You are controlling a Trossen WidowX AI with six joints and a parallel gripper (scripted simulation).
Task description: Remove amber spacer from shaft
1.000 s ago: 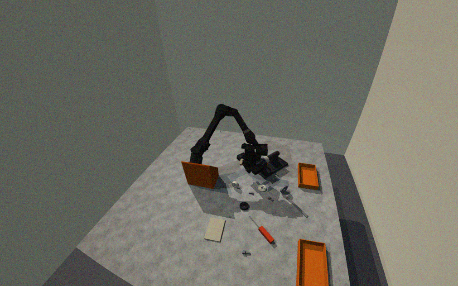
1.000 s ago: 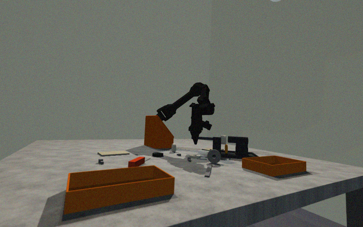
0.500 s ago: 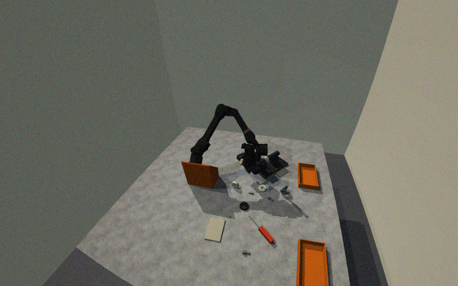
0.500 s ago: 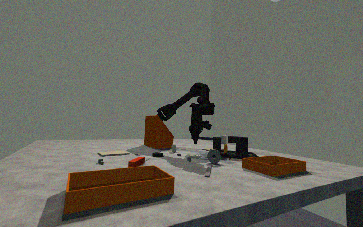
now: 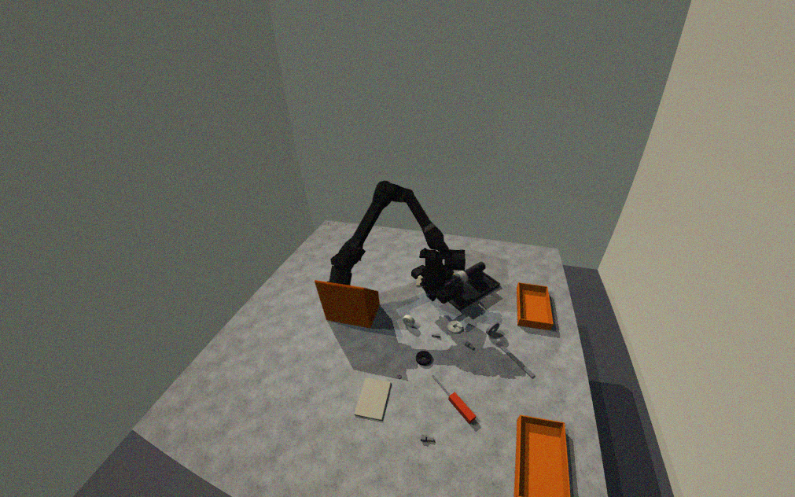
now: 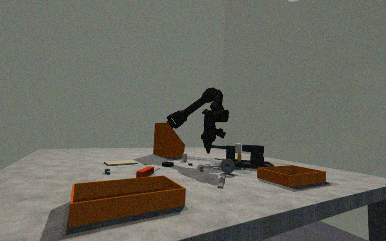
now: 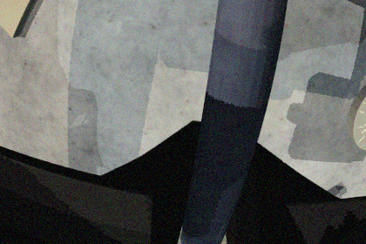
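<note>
My gripper (image 5: 432,298) (image 6: 208,151) (image 7: 212,133) is shut on the dark shaft (image 6: 217,146) (image 7: 246,56); the shaft crosses between the fingers in the wrist view. The shaft runs to the small upright support (image 6: 230,153). Right of that support, a white spacer (image 5: 461,275) (image 6: 238,147) sits at shaft height. The amber spacer (image 6: 239,157) is off the shaft line, upright below the white one, above the black base (image 6: 268,164). Whether it touches the base is unclear. The big housing block (image 6: 257,155) (image 5: 476,270) stands to its right, with a gap between it and the white spacer.
A grey disc (image 6: 227,166) (image 5: 495,331) stands in front of the fixture. A pale disc (image 5: 455,327), a black ring (image 5: 424,358) (image 6: 167,164) and a red-handled screwdriver (image 5: 461,407) (image 6: 144,171) lie farther forward. Orange trays (image 6: 275,177) (image 6: 128,206) stand toward one table side.
</note>
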